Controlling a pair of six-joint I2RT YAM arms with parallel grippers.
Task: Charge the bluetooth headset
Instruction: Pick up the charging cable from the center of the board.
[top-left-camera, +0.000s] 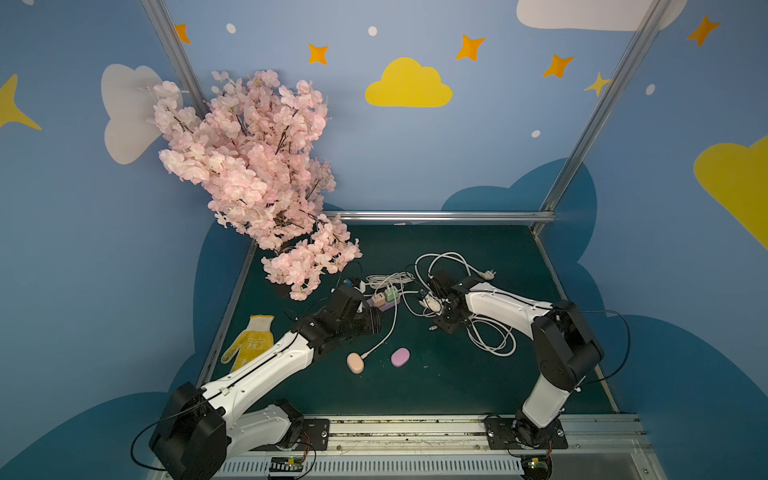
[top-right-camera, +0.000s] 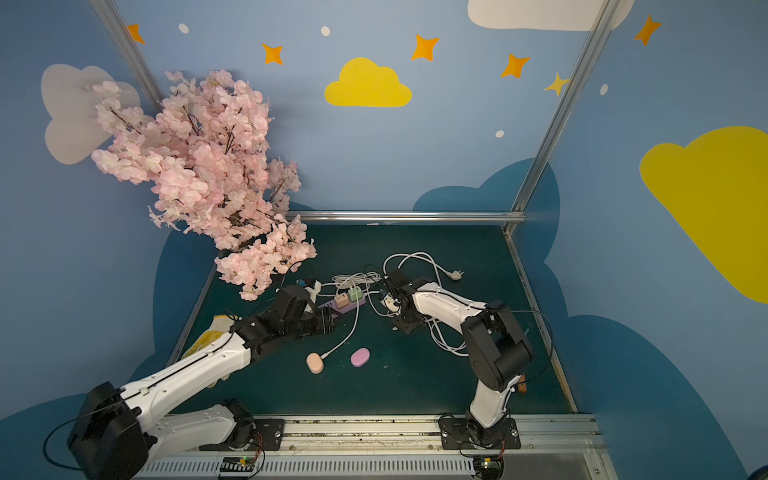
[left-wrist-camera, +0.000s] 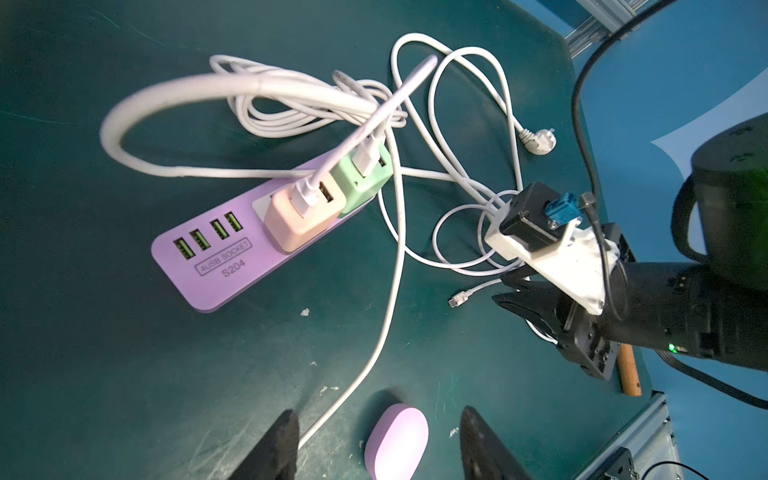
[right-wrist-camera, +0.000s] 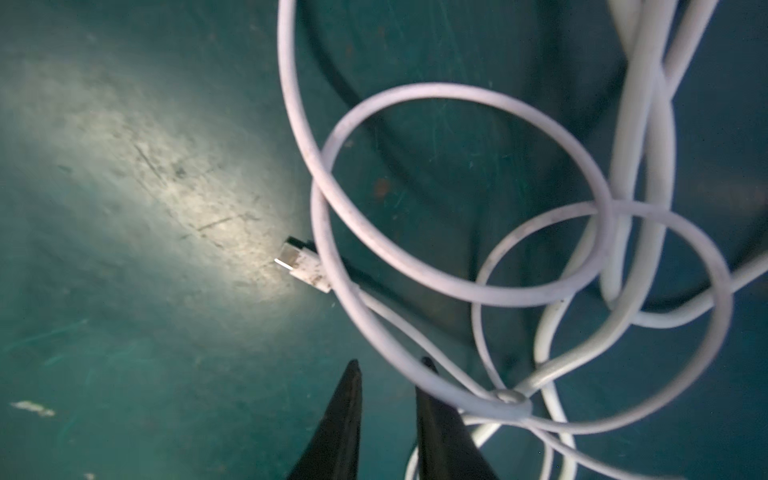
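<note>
As I look in from the base rail, toward the front of the green mat (top-left-camera: 457, 382) are two earbud cases, near each other but not touching. The peach case (top-left-camera: 355, 363) has a white cable (top-left-camera: 386, 332) ending at it; the purple case (top-left-camera: 400, 357) lies bare. Just beyond, my left gripper (left-wrist-camera: 377, 411) is spread wide and empty, with the purple case showing between its fingers. My right gripper (right-wrist-camera: 390, 361) has its fingers slightly apart with nothing between them; a white loop crosses one. A loose connector (right-wrist-camera: 301, 266) lies on the mat nearby. Farther back sits the purple power strip (left-wrist-camera: 216, 266) carrying a peach adapter (left-wrist-camera: 299, 224) and a green adapter (left-wrist-camera: 363, 178), then coiled cords (top-left-camera: 390, 280) and a blossom tree (top-left-camera: 249, 174).
</note>
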